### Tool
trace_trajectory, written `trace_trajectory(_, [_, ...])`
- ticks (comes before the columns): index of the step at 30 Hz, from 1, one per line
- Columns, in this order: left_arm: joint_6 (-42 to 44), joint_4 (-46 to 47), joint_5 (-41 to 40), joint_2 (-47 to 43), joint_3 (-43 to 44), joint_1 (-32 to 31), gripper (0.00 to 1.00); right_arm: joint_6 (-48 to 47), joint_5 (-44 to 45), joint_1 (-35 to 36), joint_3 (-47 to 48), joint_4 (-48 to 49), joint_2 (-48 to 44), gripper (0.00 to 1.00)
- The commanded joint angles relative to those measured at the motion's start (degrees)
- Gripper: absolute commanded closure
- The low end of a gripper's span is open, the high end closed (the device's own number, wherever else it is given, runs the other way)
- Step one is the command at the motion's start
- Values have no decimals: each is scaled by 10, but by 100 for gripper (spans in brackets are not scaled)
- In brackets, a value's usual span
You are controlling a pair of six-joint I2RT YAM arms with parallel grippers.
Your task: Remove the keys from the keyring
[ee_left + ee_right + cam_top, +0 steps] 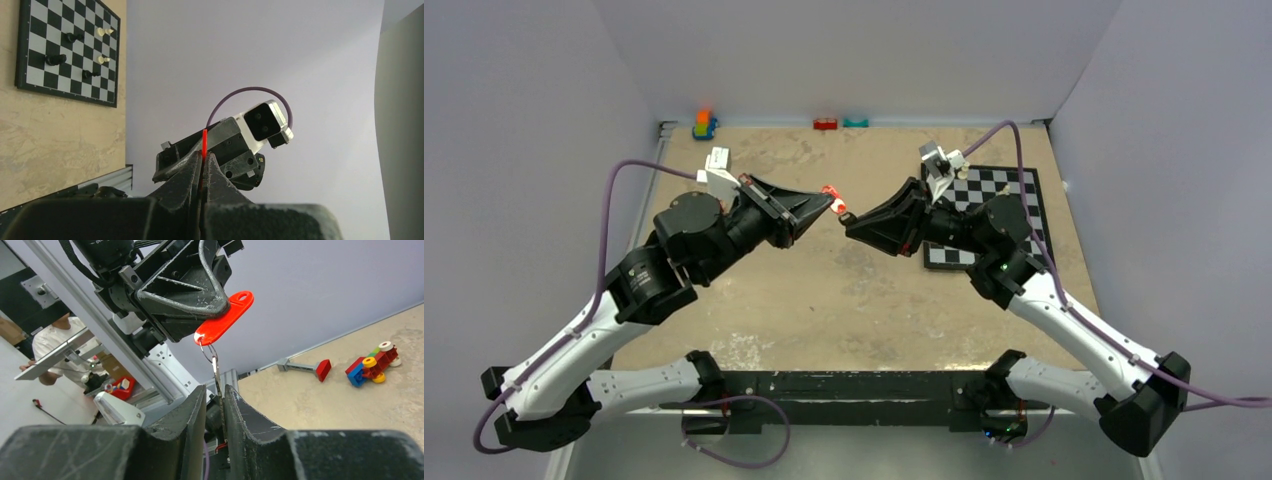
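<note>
Our left end effector [202, 159], clamped on the red head of the keys [223, 317], holds them at top centre of the right wrist view so the keyring [207, 351] and blade hang into our right end effector [215, 392], its jaws nearly together, though we cannot tell whether they grip the blade.

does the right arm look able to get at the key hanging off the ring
Likely yes: the left pincer holds the red tag aloft, and the key hangs free between the fingers of the right pincer.
</note>
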Motion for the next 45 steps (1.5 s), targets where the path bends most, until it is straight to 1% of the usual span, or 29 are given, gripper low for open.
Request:
trace_trajectory(1, [-6,20,-14,-13,2,4,100,-14,2,6,27,10,-3,75])
trace_trajectory(3, [-6,21,-15,-16,-2,4,100,-14,3,8,29,9,-3,76])
trace_trajectory(8, [-8,21,-16,-20,-10,4,100,-10,5,10,31,10,-4,85])
trace_trajectory(11, [-8,14,-19,-23,-16,4,100,-7,9,11,28,10,-7,89])
trace_trajectory(15, [-13,16,-18,-29,-34,3,100,0,13,11,23,11,-8,99])
trace_trajectory(17, [-14,17,-11,-30,-41,4,99,5,18,11,21,10,-9,100])
trace_trajectory(19, [-7,16,-1,-32,-47,4,88,9,24,11,23,-3,-11,100])
trace_trajectory(20, [-1,11,-1,-34,-48,4,80,11,27,11,25,-16,-12,100])
trace_trajectory(21, [6,5,-4,-38,-50,4,69,12,31,11,30,-32,-14,100])
trace_trajectory(22, [15,0,-8,-43,-51,4,63,11,35,11,35,-55,-15,100])
trace_trajectory(24, [29,-18,-26,-59,-53,4,56,12,39,11,42,-88,-18,100])
trace_trajectory(25, [34,-25,-35,-65,-53,4,50,17,40,11,42,-97,-20,100])
trace_trajectory(27, [51,-36,-50,-75,-50,4,34,32,40,11,38,-105,-21,100])
trace_trajectory(28, [64,-42,-57,-78,-46,4,30,40,38,11,36,-108,-21,100])
trace_trajectory(29, [81,-50,-61,-79,-40,4,29,47,34,11,36,-111,-20,100])
trace_trajectory(31, [145,-61,-71,-80,-19,4,29,64,24,11,39,-114,-20,100])
trace_trajectory(34, [263,-89,-72,-70,23,4,35,87,12,10,61,-152,-15,100])
trace_trajectory(36, [345,-120,-60,-57,63,4,36,104,-1,10,78,-176,-9,100])
trace_trajectory(40, [476,-182,-35,-30,141,4,41,179,-25,5,85,-166,-4,100])
trace_trajectory(41, [513,-179,-17,-30,151,4,41,205,-34,3,85,-165,0,100])
trace_trajectory(43, [579,-171,66,-29,169,4,41,253,-44,0,78,-157,4,100])
trace_trajectory(45, [637,-164,154,-24,181,4,37,307,-66,-3,66,-123,12,100])
